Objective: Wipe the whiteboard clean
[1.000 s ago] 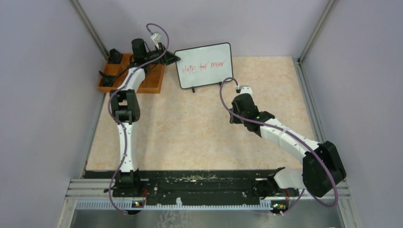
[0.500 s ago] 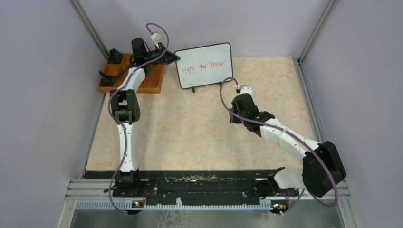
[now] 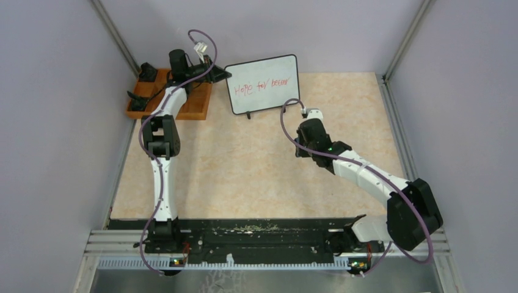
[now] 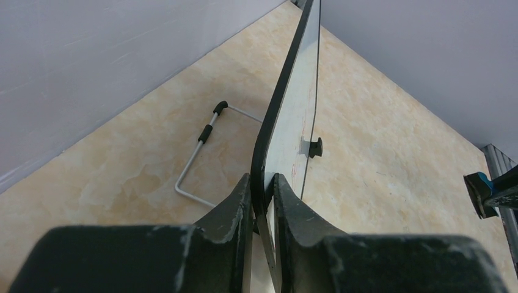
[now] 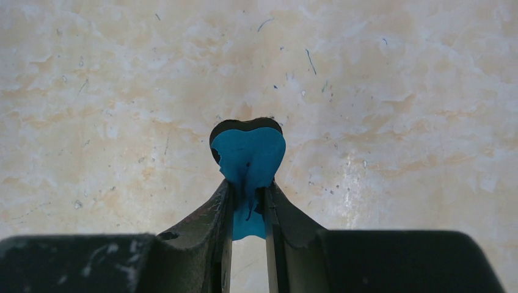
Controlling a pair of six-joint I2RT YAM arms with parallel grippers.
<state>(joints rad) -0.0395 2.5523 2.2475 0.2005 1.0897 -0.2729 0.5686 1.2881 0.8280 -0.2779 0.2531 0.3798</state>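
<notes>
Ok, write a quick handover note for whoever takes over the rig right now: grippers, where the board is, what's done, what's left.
Left gripper: shut on the left edge of the whiteboard, bracing it upright.
Right gripper: shut on a blue pad, over the table in front of the board, not touching it.
Whiteboard: standing at the far side, beside the orange tray.
Done: board braced, pad in hand.
Left: the red writing is intact; wipe all of it.
</notes>
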